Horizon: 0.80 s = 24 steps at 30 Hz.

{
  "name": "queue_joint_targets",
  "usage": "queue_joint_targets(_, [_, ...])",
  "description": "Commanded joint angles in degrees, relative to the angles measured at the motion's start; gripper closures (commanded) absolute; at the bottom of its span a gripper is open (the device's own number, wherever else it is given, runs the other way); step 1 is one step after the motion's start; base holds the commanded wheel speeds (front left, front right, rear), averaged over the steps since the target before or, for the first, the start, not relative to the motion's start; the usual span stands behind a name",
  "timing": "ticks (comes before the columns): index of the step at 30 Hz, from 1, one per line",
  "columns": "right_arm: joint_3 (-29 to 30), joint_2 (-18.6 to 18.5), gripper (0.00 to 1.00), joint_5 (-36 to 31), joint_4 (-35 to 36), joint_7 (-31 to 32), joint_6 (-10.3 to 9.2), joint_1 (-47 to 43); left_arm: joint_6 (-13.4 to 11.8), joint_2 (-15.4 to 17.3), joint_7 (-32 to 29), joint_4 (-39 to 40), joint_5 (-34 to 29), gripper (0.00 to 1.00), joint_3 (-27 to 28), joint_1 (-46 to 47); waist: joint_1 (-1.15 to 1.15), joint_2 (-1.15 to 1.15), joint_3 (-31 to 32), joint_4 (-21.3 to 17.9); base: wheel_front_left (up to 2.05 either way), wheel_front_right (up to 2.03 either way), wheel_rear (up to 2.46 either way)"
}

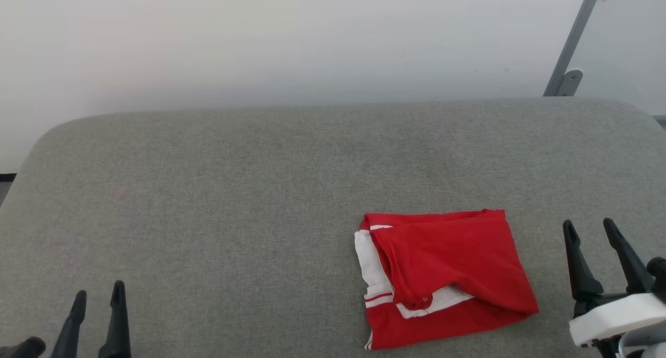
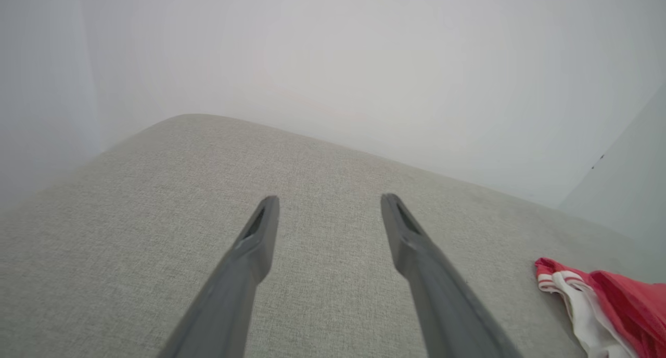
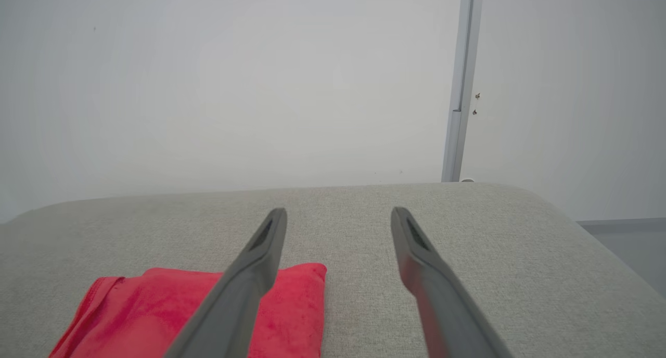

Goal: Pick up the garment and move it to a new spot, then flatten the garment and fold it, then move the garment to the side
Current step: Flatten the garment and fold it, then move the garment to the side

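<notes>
Since the garment (image 1: 447,275) is already lying folded into a rough rectangle on the near right part of the grey padded table (image 1: 234,191), the move to the side is judged to be the step in hand. Both sets of jaws are seen spread wide and empty: the right gripper (image 1: 589,224) near the garment's right edge, the left gripper (image 1: 99,290) well apart at the near left. All layers should be pinched at a thick folded edge, not by the loose red top flap, and the stack carried low so the fold is not shaken open.
</notes>
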<state>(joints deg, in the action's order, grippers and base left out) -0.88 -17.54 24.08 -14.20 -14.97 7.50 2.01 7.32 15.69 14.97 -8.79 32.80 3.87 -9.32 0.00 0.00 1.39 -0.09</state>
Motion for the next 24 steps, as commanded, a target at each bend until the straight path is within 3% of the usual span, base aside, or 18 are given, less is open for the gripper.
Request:
queue_joint_targets(1, [0.3,0.4,0.00,-0.4,0.3,-0.3,-0.01,-0.8,0.2,0.1,0.3,0.3,1.2,0.00,-0.2,-0.2,0.00,0.00,0.0,0.0,0.00,0.00,0.00])
queue_joint_targets(24, [1.0,0.8,0.00,-0.6,0.1,-0.3,-0.02,-1.9,0.2,0.9,0.3,1.0,1.1,0.00,-2.3,0.5,0.00,0.00,-0.3,0.8,0.00,0.00,0.00])
